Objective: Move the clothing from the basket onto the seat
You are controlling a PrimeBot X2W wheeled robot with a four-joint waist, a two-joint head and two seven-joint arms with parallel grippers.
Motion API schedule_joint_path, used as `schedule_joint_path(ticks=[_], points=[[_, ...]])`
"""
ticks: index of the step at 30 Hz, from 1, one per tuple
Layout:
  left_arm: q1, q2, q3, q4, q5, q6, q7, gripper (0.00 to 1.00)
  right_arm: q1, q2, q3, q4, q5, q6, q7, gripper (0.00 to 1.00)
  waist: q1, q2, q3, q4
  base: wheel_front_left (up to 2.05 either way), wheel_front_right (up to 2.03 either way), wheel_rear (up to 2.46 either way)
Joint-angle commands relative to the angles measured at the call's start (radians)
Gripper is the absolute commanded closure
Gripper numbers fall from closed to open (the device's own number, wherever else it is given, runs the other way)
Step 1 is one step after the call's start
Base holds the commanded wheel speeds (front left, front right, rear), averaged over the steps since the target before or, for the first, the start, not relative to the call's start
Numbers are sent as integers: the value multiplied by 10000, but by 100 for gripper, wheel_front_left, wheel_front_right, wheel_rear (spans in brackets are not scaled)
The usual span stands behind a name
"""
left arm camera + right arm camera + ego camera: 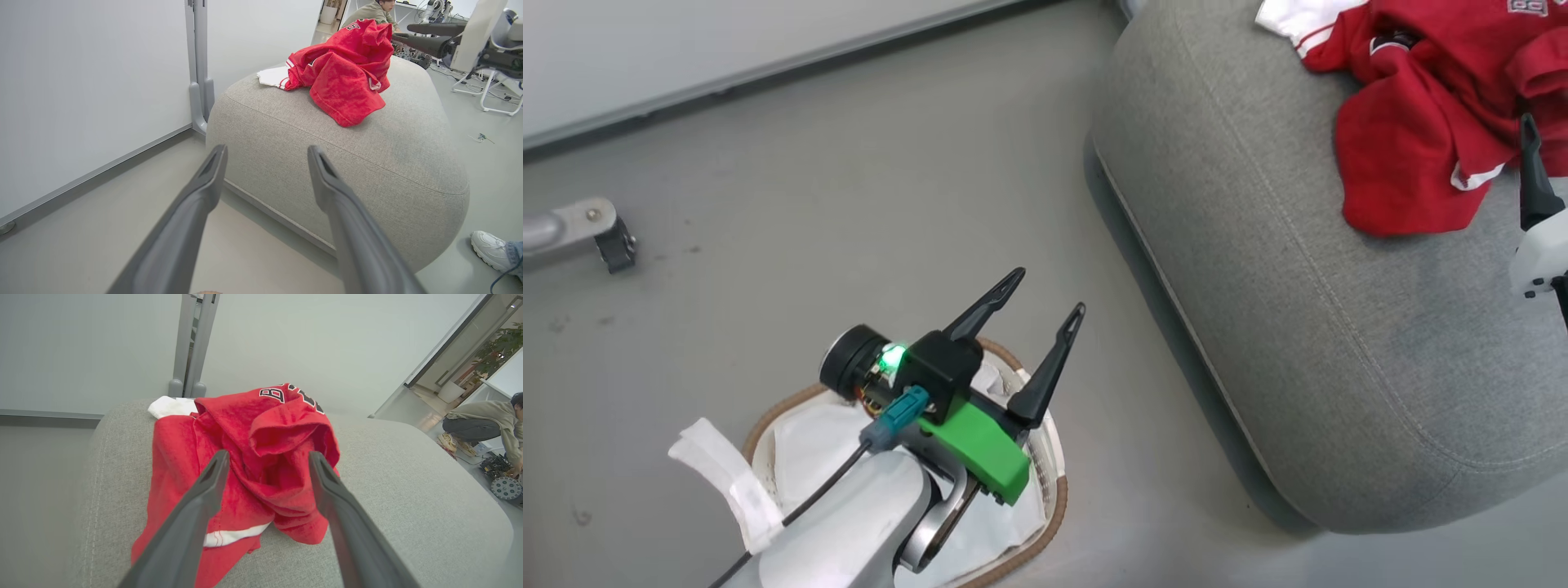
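The red clothing (1421,122) lies in a crumpled heap on the far part of the grey seat (1298,327). My right gripper (268,457) hangs just over that clothing (278,428), open, with the cloth lying loose between and below its fingers. In the head view it shows as one dark finger (1532,163) at the right edge. The white basket (1058,490), with its brown rim and white liner, sits on the floor under my left arm. My left gripper (1048,294) is open and empty above it, pointing at the seat (367,155) and the clothing (343,69).
A grey wall with a baseboard runs along the back, with a metal post (200,61) behind the seat. A caster leg (605,237) stands at the left. A person's white shoe (490,249) is near the seat's right side; another person (482,420) crouches beyond it.
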State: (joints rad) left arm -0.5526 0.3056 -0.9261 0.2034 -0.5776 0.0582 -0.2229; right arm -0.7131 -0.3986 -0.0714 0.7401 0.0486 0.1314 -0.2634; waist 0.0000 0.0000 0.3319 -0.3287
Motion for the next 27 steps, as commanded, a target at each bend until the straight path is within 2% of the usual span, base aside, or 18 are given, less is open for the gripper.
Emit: schedule_joint_path(ticks=[1, 7, 13, 20, 27], points=[[232, -3, 110, 98, -134, 72, -107, 0, 160, -158, 68, -136, 120, -14, -17, 0, 0, 0, -680, 9, 0, 0, 0], [836, -314, 814, 514, -459, 453, -365, 0, 183, -161, 400, -426, 400, -15, -17, 0, 0, 0, -1631, 606, 0, 0, 0], [1466, -680, 1837, 693, -567, 711, -427, 0, 370, 288, 566, -493, 745, -15, -18, 0, 0, 0, -2354, 1521, 0, 0, 0], [2572, -598, 3306, 350, -51, 1108, -424, 0, 1238, 1361, 650, -1271, 1101, -15, -18, 0, 0, 0, -2914, 2488, 0, 0, 0], [4060, -437, 4703, -86, 82, 1140, -415, 0, 2583, 2546, 451, -2247, 1143, -15, -18, 0, 0, 0, -3313, 3158, 0, 0, 0]])
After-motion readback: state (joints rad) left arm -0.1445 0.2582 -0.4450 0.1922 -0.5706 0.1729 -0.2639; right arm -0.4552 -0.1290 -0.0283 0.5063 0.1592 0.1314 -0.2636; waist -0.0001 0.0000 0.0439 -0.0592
